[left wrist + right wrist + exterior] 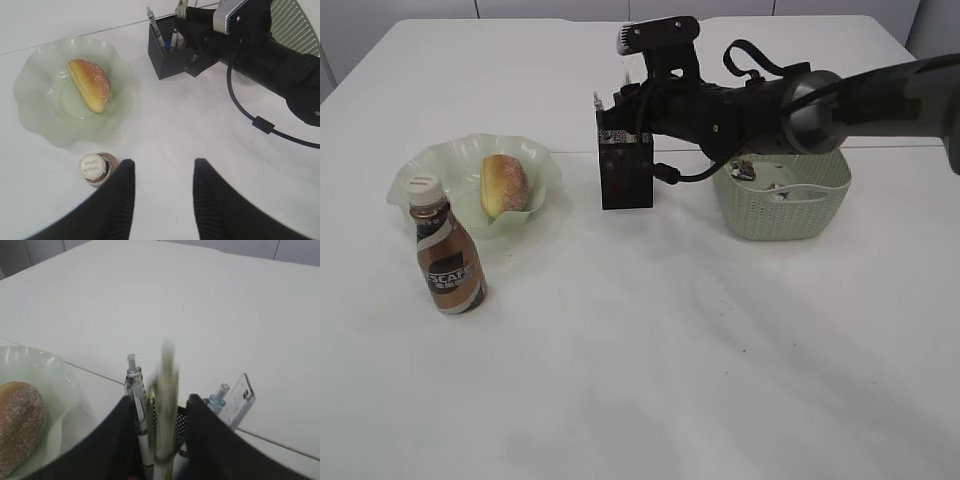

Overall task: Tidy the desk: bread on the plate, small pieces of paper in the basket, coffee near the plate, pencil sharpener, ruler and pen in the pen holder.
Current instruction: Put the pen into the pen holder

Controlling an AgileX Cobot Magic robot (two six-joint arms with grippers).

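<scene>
Across the white tabletop [650, 370], right arm [840, 100] reaches in from the right edge over the basket. Pale green basket [790, 205] sits right of centre toward the far edge, small scraps inside. Scalloped green plate [425, 180] near the left edge, bread [503, 185] lying on it. Black mesh pen holder [625, 175] between plate and basket, apart from both. Coffee bottle [447, 258] upright, just in front of the plate. Right gripper [162, 412] directly above the holder, jaws parted; a blurred pale pen-like stick [165, 405] between them, being released. Clear pen [134, 385] and ruler [237, 400] stand in the holder. Left gripper [162, 197] hovers high up, nearer the front than the bottle, fingers apart, nothing between.
</scene>
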